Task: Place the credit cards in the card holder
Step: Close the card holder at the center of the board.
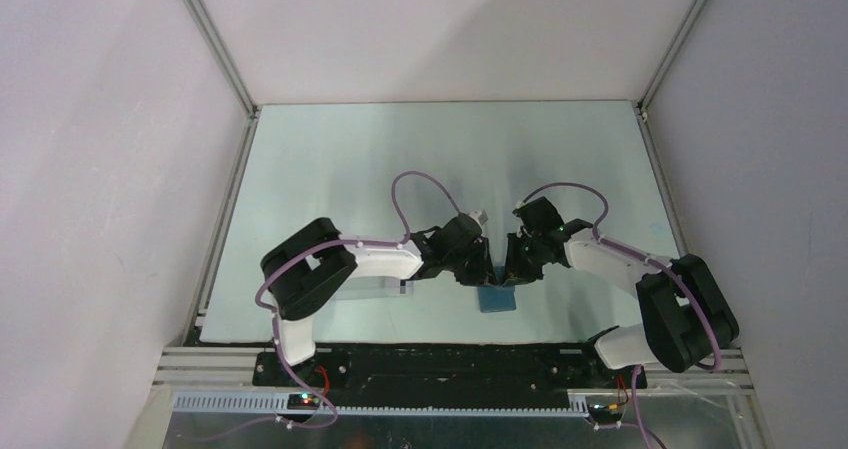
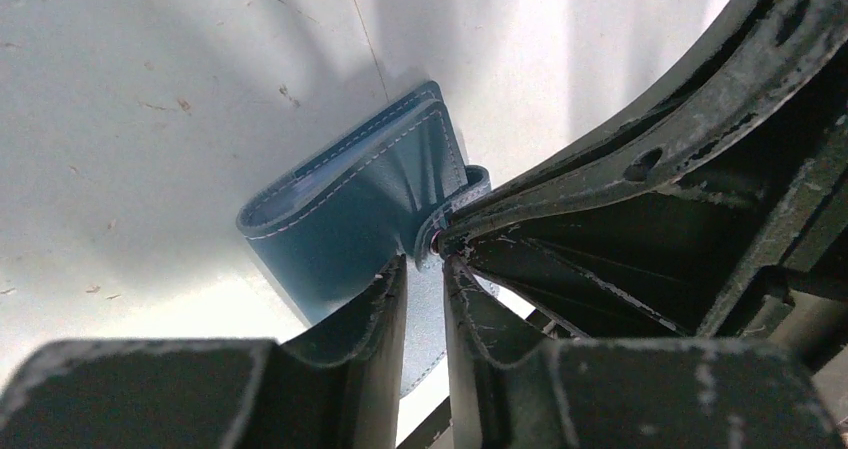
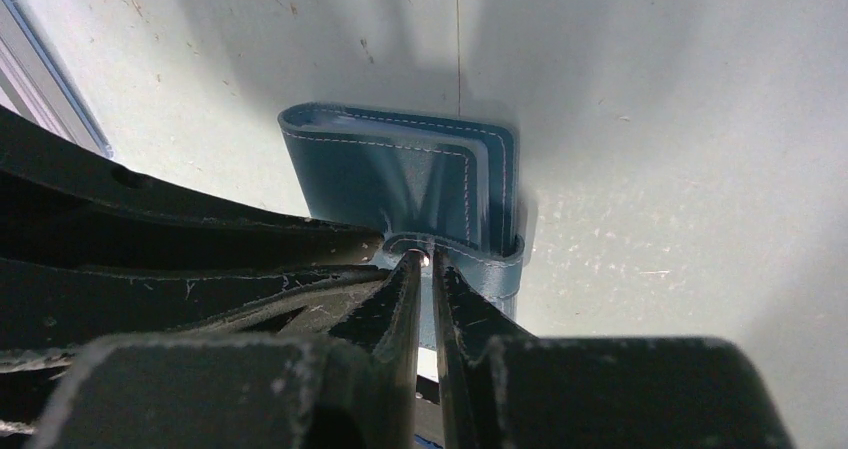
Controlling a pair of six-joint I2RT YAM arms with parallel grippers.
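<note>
Left wrist view: the left claw is pinching a teal flap of the card holder, with its fingers almost together and leather between them. The right claw is gripping the clasp tab, apparently at the snap, though the dark fingers are hiding the exact contact. The card holder is lying folded on the tabletop, reaching toward 11 o'clock from the left claw. From above, both claws are meeting at its 12 o'clock edge, near the tabletop's 6 o'clock side.
</note>
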